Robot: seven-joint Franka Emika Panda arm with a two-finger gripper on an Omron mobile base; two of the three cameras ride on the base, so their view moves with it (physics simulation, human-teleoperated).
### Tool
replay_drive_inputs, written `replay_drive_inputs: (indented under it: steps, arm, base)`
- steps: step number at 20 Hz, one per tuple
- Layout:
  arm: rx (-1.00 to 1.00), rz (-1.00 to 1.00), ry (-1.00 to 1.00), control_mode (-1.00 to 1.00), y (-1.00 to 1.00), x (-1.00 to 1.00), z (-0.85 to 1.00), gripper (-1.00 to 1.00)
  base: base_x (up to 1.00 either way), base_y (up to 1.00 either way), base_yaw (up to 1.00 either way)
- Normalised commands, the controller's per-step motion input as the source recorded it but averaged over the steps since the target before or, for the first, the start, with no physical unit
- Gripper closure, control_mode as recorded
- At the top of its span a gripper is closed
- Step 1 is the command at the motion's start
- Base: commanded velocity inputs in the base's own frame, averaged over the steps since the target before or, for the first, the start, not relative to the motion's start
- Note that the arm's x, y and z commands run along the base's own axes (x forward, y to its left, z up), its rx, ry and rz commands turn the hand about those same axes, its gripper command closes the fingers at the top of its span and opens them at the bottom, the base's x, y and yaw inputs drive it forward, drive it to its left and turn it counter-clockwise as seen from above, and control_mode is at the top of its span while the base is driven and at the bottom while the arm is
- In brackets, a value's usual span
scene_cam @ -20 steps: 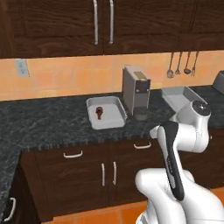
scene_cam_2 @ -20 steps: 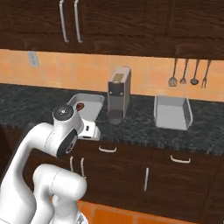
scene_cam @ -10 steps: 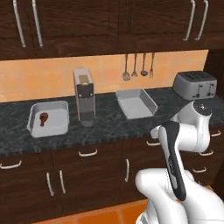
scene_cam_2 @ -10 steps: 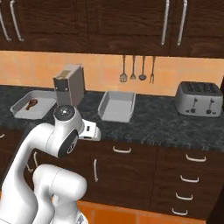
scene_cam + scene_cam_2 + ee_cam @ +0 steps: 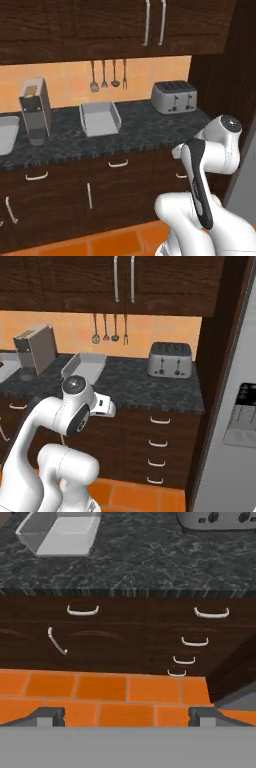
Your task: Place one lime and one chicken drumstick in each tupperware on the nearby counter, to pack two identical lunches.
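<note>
One tupperware (image 5: 64, 534) sits on the counter (image 5: 150, 557), ahead and left of the gripper (image 5: 127, 714), well apart; its long axis runs away from the hand; jaws spread wide, holding nothing

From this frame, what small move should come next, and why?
Probably keep driving right toward the fridge. The end effector is open and holds nothing. The nearer tupperware on the counter looks empty, and no lime or drumstick lies on the stretch in sight, so food must be fetched first.
</note>
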Motion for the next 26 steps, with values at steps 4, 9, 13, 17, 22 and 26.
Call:
replay_drive_inputs:
  steps: [4,9,13,17,22,26]
  arm:
    - [0.0,0.0,0.0,1.0,0.0,0.0,0.0,-1.0]
    - [0.0,0.0,0.0,1.0,0.0,0.0,0.0,-1.0]
    - [0.0,0.0,0.0,1.0,0.0,0.0,0.0,-1.0]
    - [0.0,0.0,0.0,1.0,0.0,0.0,0.0,-1.0]
    - [0.0,0.0,0.0,1.0,0.0,0.0,0.0,-1.0]
    - [0.0,0.0,0.0,1.0,0.0,0.0,0.0,-1.0]
  base:
    - [-0.36,-1.0,-0.06]
    - [0.11,-1.0,-0.1]
    - [0.16,-1.0,-0.03]
    - [0.2,-1.0,-0.01]
    - [0.33,-0.98,0.0]
    - [0.54,-0.58,0.0]
